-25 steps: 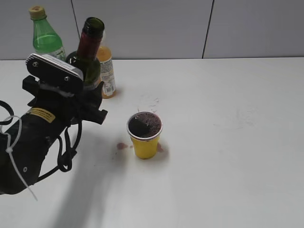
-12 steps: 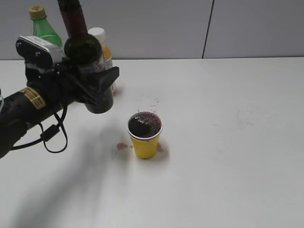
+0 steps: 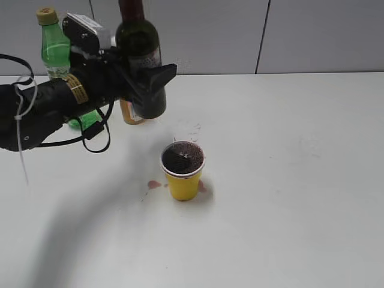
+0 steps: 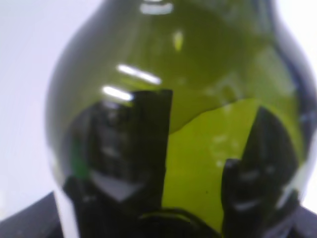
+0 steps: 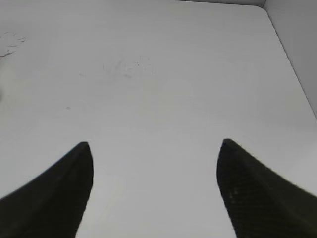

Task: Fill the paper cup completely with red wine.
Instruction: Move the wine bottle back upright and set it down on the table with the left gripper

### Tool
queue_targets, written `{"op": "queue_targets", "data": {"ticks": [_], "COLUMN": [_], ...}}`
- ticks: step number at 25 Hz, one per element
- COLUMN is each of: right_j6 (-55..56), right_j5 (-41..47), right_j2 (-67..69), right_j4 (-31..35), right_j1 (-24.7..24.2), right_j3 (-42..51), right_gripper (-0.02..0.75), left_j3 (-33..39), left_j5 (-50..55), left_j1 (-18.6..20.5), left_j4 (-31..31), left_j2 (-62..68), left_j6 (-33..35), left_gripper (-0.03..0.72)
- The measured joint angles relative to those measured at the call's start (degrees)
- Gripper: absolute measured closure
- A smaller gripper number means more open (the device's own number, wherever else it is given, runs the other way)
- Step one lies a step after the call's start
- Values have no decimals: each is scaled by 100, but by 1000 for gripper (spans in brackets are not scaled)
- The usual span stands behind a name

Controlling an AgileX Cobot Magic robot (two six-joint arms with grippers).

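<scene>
The yellow paper cup (image 3: 182, 175) stands on the white table, holding dark red wine (image 3: 182, 158) up near its white rim. My left gripper (image 3: 147, 90) is shut on the dark green wine bottle (image 3: 143, 57) and holds it upright above the table, behind and left of the cup. The bottle's glass body (image 4: 183, 99) fills the left wrist view. My right gripper (image 5: 154, 148) is open and empty over bare table; it does not show in the exterior view.
A bright green soda bottle (image 3: 55, 45) and an orange juice bottle (image 3: 128, 113) stand at the back left behind my left arm. Small red spills (image 3: 155, 185) lie on the table (image 3: 288, 180) beside the cup. A grey wall runs behind the table.
My left gripper has lifted the wine bottle from a tilt to upright and carried it up and to the right, toward the back. The cup has not moved.
</scene>
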Motion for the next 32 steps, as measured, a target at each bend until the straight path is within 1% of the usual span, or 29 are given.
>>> {"op": "queue_targets", "data": {"ticks": [11, 19, 23, 32], "right_j6": [0, 0, 0, 0], "right_j5": [0, 0, 0, 0], "right_j2": [0, 0, 0, 0], "right_j4": [0, 0, 0, 0], "right_j1": [0, 0, 0, 0], "right_j3": [0, 0, 0, 0], "right_gripper": [148, 148, 148, 148], "left_j3": [-627, -1058, -1107, -1107], "left_j5": [49, 84, 84, 121], "left_j1": [-132, -247, -278, -278], "left_j4": [115, 114, 110, -111], "left_j2": [859, 1247, 1489, 1748], "left_j6": [-76, -84, -84, -84], "left_gripper": [135, 135, 135, 135]}}
